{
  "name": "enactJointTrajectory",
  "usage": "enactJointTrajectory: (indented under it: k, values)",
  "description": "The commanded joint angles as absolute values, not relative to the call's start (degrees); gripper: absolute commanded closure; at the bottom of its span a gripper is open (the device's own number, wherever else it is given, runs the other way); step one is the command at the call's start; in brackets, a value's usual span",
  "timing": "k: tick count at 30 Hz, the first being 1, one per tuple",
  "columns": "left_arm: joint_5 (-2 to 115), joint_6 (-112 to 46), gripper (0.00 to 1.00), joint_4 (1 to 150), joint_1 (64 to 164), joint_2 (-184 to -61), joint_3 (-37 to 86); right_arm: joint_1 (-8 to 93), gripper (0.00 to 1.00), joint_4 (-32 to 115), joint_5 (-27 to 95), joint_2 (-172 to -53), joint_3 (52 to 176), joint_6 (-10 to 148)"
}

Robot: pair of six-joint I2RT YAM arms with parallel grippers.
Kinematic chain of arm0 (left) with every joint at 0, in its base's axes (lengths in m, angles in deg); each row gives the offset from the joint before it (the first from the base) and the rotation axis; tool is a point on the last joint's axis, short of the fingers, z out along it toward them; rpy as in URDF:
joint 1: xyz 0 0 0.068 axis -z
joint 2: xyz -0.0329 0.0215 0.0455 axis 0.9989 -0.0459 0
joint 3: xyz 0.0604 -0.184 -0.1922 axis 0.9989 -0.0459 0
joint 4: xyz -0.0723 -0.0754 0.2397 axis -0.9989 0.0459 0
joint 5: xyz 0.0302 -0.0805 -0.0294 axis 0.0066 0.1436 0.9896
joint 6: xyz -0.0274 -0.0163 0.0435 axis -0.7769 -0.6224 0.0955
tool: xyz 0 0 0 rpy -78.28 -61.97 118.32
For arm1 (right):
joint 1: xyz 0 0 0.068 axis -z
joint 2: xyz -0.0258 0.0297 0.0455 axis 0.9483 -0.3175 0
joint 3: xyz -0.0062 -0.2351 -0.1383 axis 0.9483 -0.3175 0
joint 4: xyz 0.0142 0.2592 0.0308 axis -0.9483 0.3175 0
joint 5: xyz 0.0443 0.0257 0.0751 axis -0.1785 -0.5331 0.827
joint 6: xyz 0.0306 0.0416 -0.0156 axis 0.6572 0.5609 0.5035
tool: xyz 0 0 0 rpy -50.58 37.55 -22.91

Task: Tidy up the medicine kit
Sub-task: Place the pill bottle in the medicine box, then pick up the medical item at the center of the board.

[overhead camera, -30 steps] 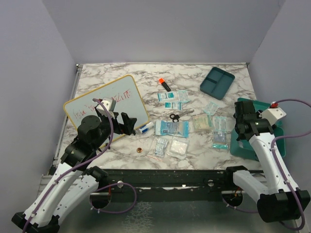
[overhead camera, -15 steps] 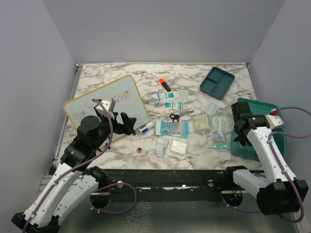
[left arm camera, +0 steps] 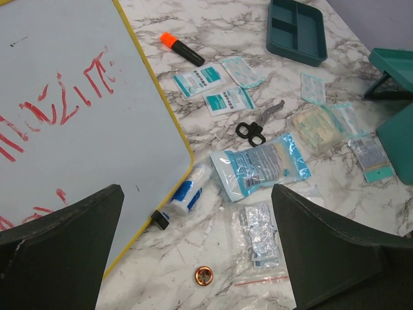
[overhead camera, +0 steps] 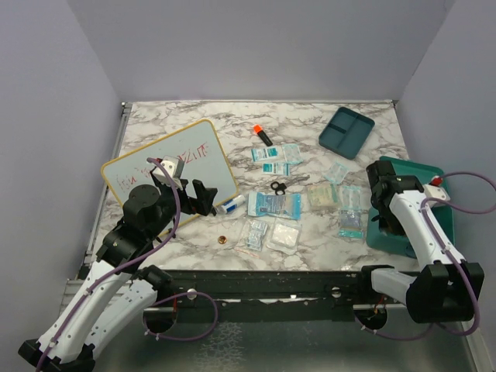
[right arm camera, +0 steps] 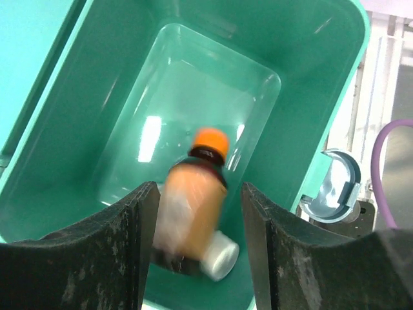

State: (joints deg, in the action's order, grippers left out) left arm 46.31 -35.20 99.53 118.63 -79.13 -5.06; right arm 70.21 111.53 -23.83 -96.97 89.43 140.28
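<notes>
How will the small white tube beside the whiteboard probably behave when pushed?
The tube looks cylindrical and lies on its side, so it may roll on the smooth marble table. Being small, it is probably light.

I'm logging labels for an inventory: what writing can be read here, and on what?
Whiteboard: red handwriting, too scrawled to read.
Blue-labelled packets: print too small to read.
Bottle in the medicine kit: label blurred.
No text can be quoted.
</notes>
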Motion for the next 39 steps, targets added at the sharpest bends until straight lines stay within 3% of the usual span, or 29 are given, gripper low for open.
enactJointTrajectory:
  k: [1,9,14,21,29,39]
  values:
    - [44.7,-34.5,0.01,99.8,119.0,-78.8,-5.4,70.7,0.41,115.8,-28.3,-98.4,90.8,143.3]
    - [44.9,-34.5,0.01,100.2,119.0,-78.9,-5.4,70.7,0.32,117.2,-30.0,-99.5,94.3,139.8]
    - [44.7,-34.5,0.01,100.2,119.0,-79.0,-5.5,70.7,0.31,117.3,-32.1,-98.1,97.6,134.6]
    - [44.8,-34.4,0.01,100.2,119.0,-80.1,-5.4,70.7,0.32,95.0,-23.0,-87.9,99.1,104.2]
    - [43.8,-34.3,0.01,100.0,119.0,-81.9,-5.3,70.7,0.30,76.7,4.3,-83.7,100.3,84.5]
    - [44.4,-35.3,0.01,100.0,119.0,-83.8,-3.3,70.6,0.39,73.5,36.7,-94.5,103.0,88.5]
